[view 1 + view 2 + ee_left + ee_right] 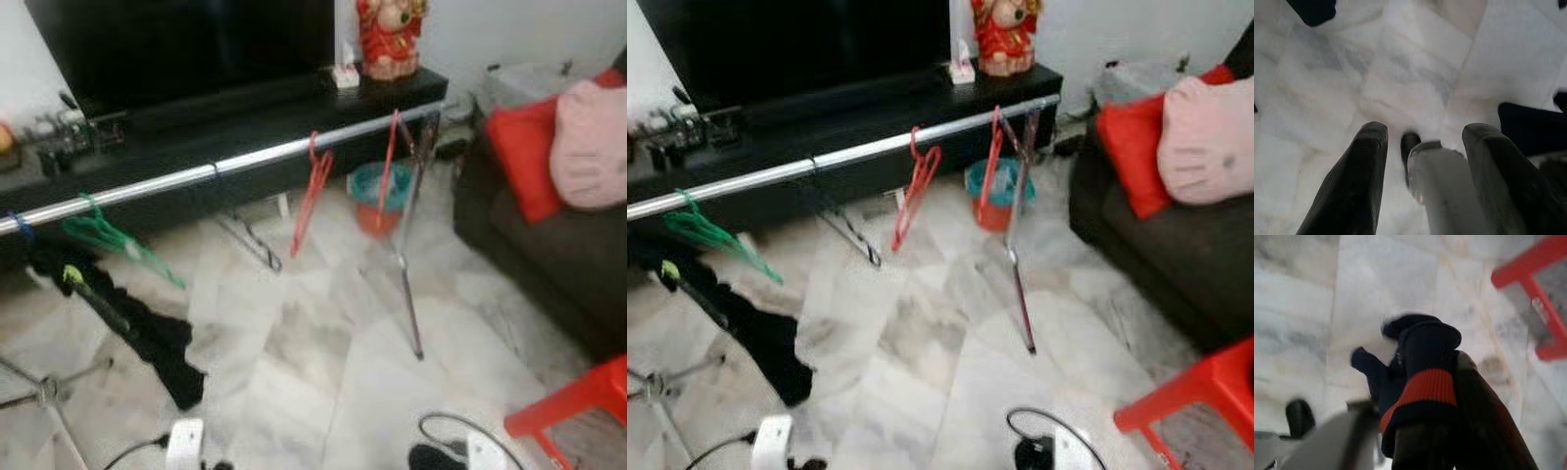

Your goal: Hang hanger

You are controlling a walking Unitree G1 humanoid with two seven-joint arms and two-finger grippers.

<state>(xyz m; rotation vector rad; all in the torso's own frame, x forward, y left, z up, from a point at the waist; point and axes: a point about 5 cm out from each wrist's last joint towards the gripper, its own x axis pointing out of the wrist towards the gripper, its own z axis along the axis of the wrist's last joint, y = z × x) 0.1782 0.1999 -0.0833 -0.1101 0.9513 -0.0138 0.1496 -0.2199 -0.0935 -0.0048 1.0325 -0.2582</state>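
1. The rail [255, 159] has a bare stretch between the green hanger [108, 238] and the red hanger [313, 191].
2. A second red hanger [389, 162] crowds the rail's right end, by the stand's leg [409, 245].
3. Black clothing [137, 318] blocks the floor at the left.
4. The sofa [549, 235] and a red stool [573, 401] close off the right.
5. The marble floor [313, 362] in the middle is open.

Hangers [313, 191] on rail [196, 174], sofa [549, 245] rightward.

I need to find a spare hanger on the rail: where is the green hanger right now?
The green hanger hangs near the left end of the silver rail, just above the black garment, well left of the two red hangers.
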